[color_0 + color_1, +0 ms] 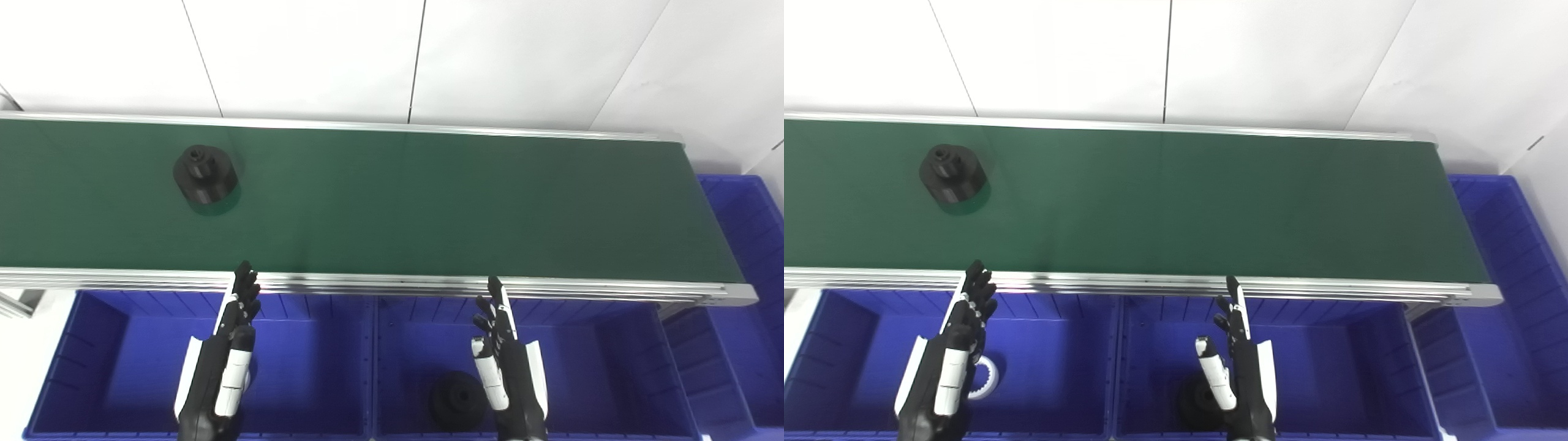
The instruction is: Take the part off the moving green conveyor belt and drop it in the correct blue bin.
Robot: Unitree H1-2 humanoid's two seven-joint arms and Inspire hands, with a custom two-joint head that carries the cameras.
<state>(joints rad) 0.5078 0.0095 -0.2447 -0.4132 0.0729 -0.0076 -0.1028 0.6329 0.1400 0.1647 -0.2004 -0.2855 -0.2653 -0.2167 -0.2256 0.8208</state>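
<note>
Up on the green conveyor belt (392, 202), toward its left end, sits the part (204, 174): a black round piece with a smaller hub on top and a hole in its middle, standing alone with bare belt all round it. Neither hand touches it. The left hand (228, 343) hovers over the left blue bin (73, 343), its fingers stretched out and apart, tips reaching to the belt's near aluminium rail (367, 285), and it holds nothing. The right hand (505, 355) hangs likewise over the middle blue bin (612, 349), fingers extended and spread, empty too. Inside the middle bin, just left of the right hand, lies a black round part (456, 398) much like the one on the belt. In the left bin, seen from the right eye view, a white toothed ring (986, 376) lies on the floor beside the left hand. A third blue bin (747, 245) stands past the belt's right end. White wall panels (306, 55) rise behind the belt.
</note>
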